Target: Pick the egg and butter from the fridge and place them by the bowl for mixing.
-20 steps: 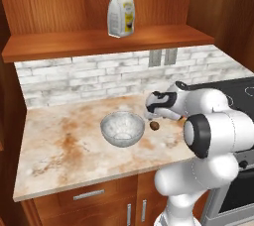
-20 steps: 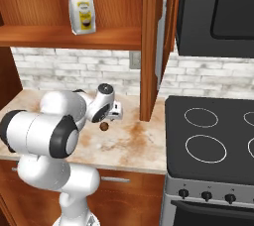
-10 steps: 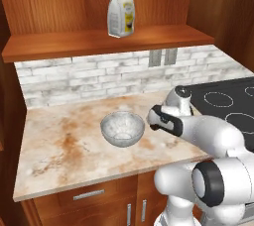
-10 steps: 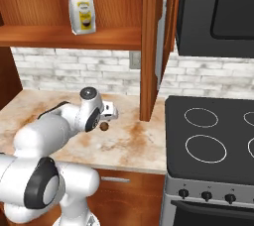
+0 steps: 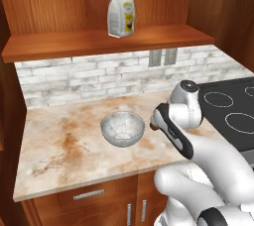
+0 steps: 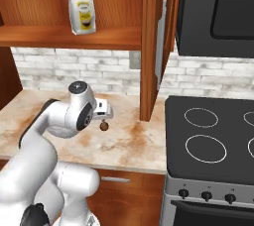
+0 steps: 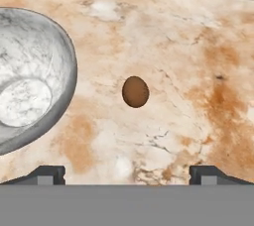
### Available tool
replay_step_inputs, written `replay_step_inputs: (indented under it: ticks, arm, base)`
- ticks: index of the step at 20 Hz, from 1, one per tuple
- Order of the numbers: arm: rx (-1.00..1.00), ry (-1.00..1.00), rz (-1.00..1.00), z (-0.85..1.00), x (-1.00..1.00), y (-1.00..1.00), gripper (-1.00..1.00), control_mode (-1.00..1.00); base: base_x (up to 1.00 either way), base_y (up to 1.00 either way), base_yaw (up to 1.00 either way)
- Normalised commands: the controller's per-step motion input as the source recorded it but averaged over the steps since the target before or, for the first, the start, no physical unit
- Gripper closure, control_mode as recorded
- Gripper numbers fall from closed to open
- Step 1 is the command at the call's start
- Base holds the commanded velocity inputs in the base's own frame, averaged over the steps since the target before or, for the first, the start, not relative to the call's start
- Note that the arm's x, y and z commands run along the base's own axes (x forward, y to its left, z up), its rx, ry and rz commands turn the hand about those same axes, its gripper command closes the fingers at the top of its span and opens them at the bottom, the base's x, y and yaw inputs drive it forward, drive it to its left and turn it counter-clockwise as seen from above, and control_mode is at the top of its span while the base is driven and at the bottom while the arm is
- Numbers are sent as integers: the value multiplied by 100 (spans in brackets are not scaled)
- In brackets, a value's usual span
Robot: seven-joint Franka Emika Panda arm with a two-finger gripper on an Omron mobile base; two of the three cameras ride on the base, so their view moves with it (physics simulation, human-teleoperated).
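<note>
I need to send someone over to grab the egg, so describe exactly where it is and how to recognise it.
Start at the marbled beige and rust stone counter below the white brick backsplash, left of the black stove. Find the round grey and white bowl on it; the small brown oval egg lies on the bare counter just beside that bowl, not in it. It is the only small dark thing there.

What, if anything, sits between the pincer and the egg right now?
Nothing visible. In the hand view the egg lies alone on bare counter, straight ahead of the open pincer, with its finger tips set wide to either side. The bowl sits off to one side of the egg, not touching it and not in the line.
</note>
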Motion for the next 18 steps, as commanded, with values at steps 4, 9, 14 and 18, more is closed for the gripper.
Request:
replay_step_inputs:
  ticks: [4,9,14,18]
  arm:
    - [4,2,-2,33,-68,0,-100,-100]
    - [1,0,-3,22,-70,0,-100,-100]
    - [0,-1,-4,23,-60,0,-100,-100]
    - [0,0,-5,25,-51,-1,-100,-100]
  base:
    - [0,0,0]
    - [0,0,0]
    - [0,0,0]
    - [0,0,0]
